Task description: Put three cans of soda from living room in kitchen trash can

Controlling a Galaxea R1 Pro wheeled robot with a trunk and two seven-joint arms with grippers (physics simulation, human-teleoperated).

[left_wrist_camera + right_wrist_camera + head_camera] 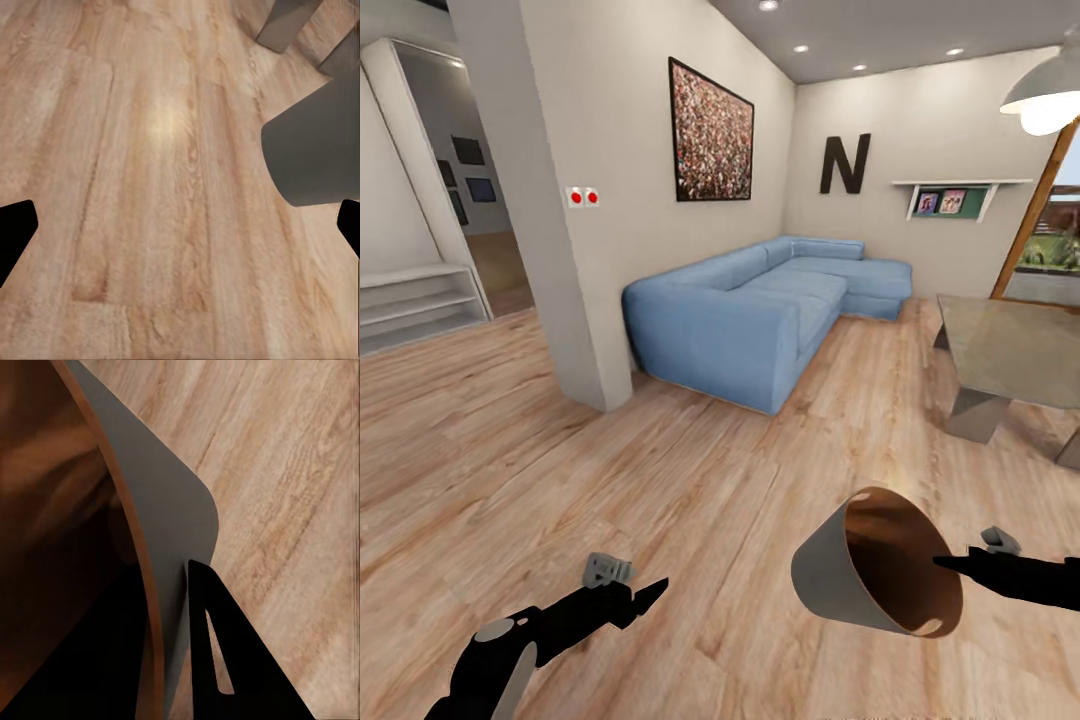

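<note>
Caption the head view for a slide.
Right gripper holds the tilted trash can by its rim above the wood floor.

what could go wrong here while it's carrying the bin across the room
The right pincer grips the trash can only by its thin rim, one finger outside the wall, so the tilted bin could slip or swing loose. The bin hangs sideways, mouth toward the robot; a can dropped in now might roll back out. The glass table stands close on the right, and the wall corner and sofa lie ahead, so the bin could clip them while driving.
</note>
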